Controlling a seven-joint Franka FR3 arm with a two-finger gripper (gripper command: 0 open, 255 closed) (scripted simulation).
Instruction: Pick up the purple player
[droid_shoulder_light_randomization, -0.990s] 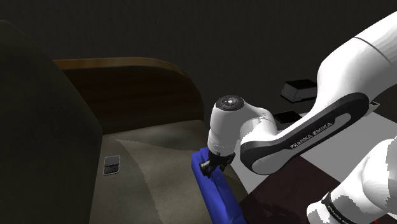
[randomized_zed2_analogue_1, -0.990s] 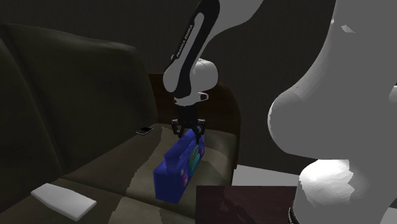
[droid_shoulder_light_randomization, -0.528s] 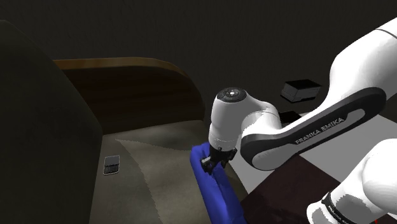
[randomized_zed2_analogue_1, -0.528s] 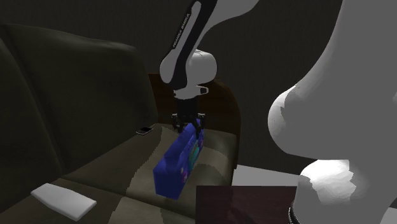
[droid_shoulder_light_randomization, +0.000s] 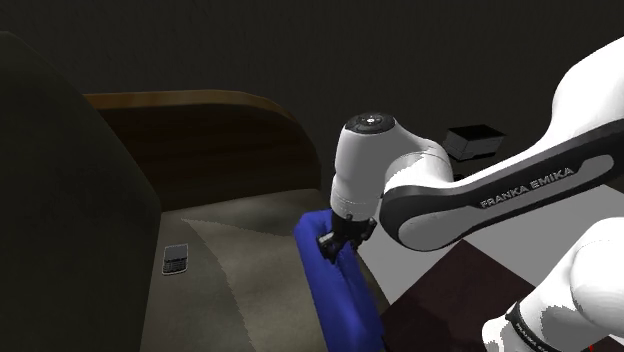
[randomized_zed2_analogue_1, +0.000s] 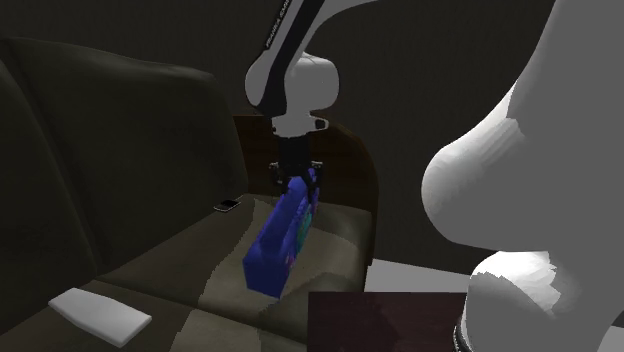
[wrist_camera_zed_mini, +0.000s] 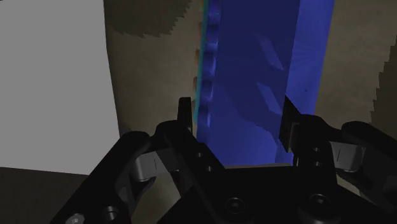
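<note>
Player (droid_shoulder_light_randomization: 340, 295), deep blue in these renders, lies slanted over the sofa seat (droid_shoulder_light_randomization: 235, 265) in the shoulder view. You can see the gripper (droid_shoulder_light_randomization: 336, 244) at its upper end, directly under the white wrist. A small dark handset (droid_shoulder_light_randomization: 176, 259) lies well apart on the cushion.

In the second exterior view the player (randomized_zed2_analogue_1: 283, 245) hangs at a steep tilt. Its top end is caught in the gripper (randomized_zed2_analogue_1: 297, 183) and its low end is close over the seat; you cannot tell whether that end is clear of the cushion. A flat white slab (randomized_zed2_analogue_1: 100, 312) lies nearer the camera.

In the wrist view the two black fingers (wrist_camera_zed_mini: 184, 121) stand partly apart, pressed on either side of the blue body (wrist_camera_zed_mini: 254, 76), so they hold it.

By my reading your grasp is made and the lift is under way. What is left is to raise the player until all of it is off the sofa.
</note>
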